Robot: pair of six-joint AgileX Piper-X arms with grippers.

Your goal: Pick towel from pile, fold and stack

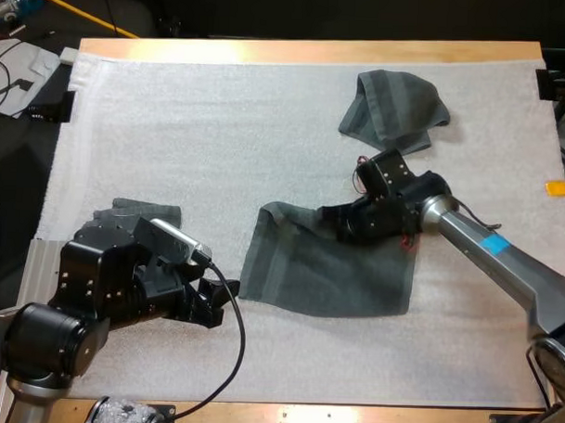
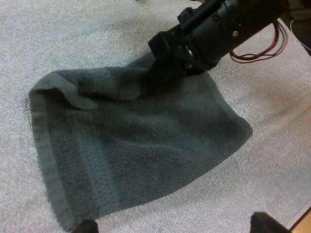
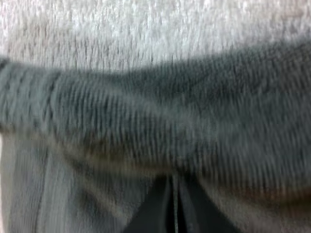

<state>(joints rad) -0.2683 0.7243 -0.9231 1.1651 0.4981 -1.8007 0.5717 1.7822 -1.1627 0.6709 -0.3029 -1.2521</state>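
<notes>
While the right hand (image 1: pixel 345 223) sits low on the far edge of the spread towel (image 1: pixel 327 273), its black fingers (image 3: pixel 153 216) appear pressed together on a raised fold of the cloth, though the towel hides most of them. The spread towel lies in the middle of the white mat (image 1: pixel 202 125), its long axis running left to right across the desk (image 1: pixel 307 51), with the far edge rumpled where the right hand meets it and the near edge flat. The left hand (image 1: pixel 216 302) hovers just beside the towel's near left corner, fingertips (image 2: pixel 85 226) spread apart and clear of the cloth, which makes it the nearer arm for that side. A fold would likely turn on one relation: the pinched far edge has to travel toward the robot, over the cloth, to the near edge. A crumpled towel (image 1: pixel 395 109) lies well apart at the far right, and the folded stack (image 1: pixel 143 209) lies to the left, beside the left arm
</notes>
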